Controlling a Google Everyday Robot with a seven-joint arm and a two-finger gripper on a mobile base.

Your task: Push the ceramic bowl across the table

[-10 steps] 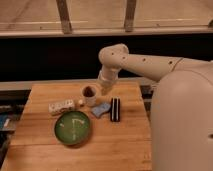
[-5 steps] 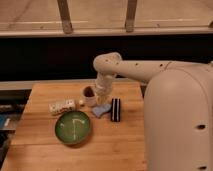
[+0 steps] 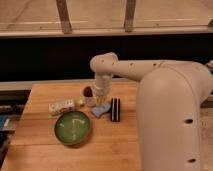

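Note:
The green ceramic bowl point(image 3: 73, 128) sits on the wooden table point(image 3: 45, 155), left of centre, with pale swirl marks inside. My gripper point(image 3: 100, 98) hangs from the white arm just behind and to the right of the bowl. It is over the small white cup point(image 3: 88, 95) and the blue cloth point(image 3: 101, 109). It is apart from the bowl.
A white packet point(image 3: 62, 106) lies behind the bowl on the left. A black ribbed item point(image 3: 115, 109) stands right of the blue cloth. My large white arm body point(image 3: 170, 125) covers the table's right side. A dark wall and railing run behind the table.
The arm has swung left and lower, bringing the gripper down closer to the cup and cloth. The bowl has not moved.

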